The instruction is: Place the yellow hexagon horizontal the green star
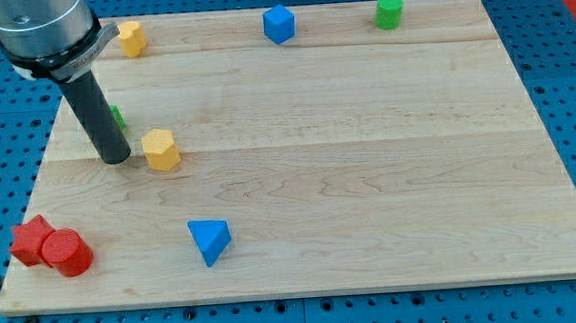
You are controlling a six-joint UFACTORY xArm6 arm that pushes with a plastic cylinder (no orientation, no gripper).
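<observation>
- Locate my tip (115, 158) at the bench (369, 177) left side; no gripper is fitted.
- The yellow hexagon (161, 149) sits just right of my tip.
- The green star (117, 117) is mostly hidden behind the rod.

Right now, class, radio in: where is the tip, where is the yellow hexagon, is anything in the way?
My tip just left of yellow hexagon. Green block mostly hidden behind rod. Nothing between.
</observation>
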